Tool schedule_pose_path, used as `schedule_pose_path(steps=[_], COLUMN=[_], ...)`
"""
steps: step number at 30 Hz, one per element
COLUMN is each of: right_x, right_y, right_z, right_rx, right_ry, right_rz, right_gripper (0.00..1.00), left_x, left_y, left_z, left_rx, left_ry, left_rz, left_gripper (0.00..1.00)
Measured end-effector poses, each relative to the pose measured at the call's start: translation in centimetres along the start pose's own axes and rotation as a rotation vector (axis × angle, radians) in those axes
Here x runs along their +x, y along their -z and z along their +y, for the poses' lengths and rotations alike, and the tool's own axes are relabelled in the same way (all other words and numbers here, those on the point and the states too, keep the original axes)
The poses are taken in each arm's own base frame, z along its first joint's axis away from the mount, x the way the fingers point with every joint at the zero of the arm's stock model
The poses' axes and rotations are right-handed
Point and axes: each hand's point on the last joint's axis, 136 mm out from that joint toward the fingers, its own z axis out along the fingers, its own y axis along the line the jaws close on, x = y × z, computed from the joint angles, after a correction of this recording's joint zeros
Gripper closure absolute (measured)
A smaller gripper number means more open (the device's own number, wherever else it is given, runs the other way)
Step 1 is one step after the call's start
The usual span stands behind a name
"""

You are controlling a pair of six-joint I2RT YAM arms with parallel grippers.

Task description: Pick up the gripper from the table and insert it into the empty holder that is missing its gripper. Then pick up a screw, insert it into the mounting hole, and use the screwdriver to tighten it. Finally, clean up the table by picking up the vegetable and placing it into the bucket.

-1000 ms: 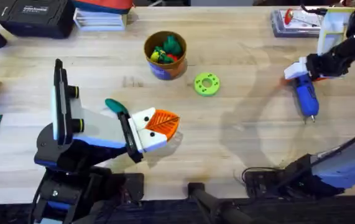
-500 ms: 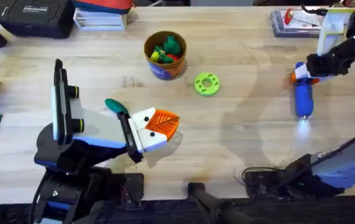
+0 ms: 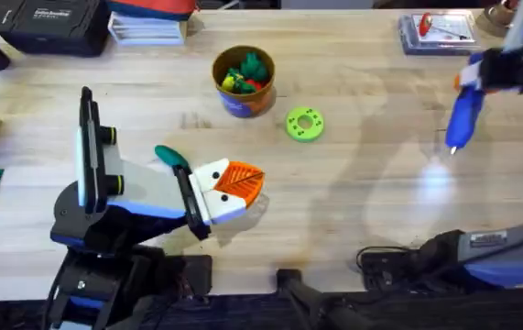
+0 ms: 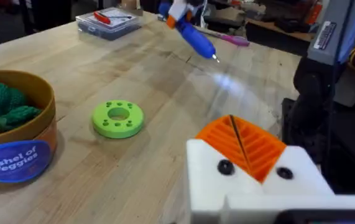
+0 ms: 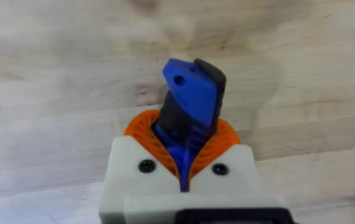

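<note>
Blue screwdriver [image 3: 465,115], tilted, pinched between right gripper [image 5: 183,163] pads; left gripper [image 4: 244,144] pressed together; risk: slipping or twisting in the grip while carried.

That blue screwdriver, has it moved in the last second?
Yes. The screwdriver, clamped in the right pincer, has lifted and shifted rightward, farther from the green disc.

blue screwdriver [image 3: 463,115] lifted, tip down
</note>
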Motion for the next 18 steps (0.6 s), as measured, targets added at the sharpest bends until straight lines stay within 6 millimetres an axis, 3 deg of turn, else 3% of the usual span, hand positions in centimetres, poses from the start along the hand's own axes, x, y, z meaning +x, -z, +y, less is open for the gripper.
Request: schedule_pose_path(steps=[6,9,14,18], right_x=[-2.7,-3.2,-2.5,-3.3], right_y=[6.9,9.2,12.0,15.0], right_z=[0.6,1.8,5.3,10.4], right_rx=[0.020,0.018,-0.030,-0.138], right_ry=[-0.038,-0.045,-0.043,0.027], right_rz=[-0.204,-0.295,-0.438,-0.620], right_gripper=[0.975,0.975,0.975,0.975], left_x=[0.0,0.0,0.0,0.0], left_y=[0.0,0.0,0.0,0.0], left_z=[0.0,0.0,0.0,0.0], left_rx=[0.000,0.000,0.000,0.000], left_ry=[0.000,0.000,0.000,0.000], left_rz=[0.000,0.000,0.000,0.000], left_gripper=[0.995,0.995,0.995,0.995])
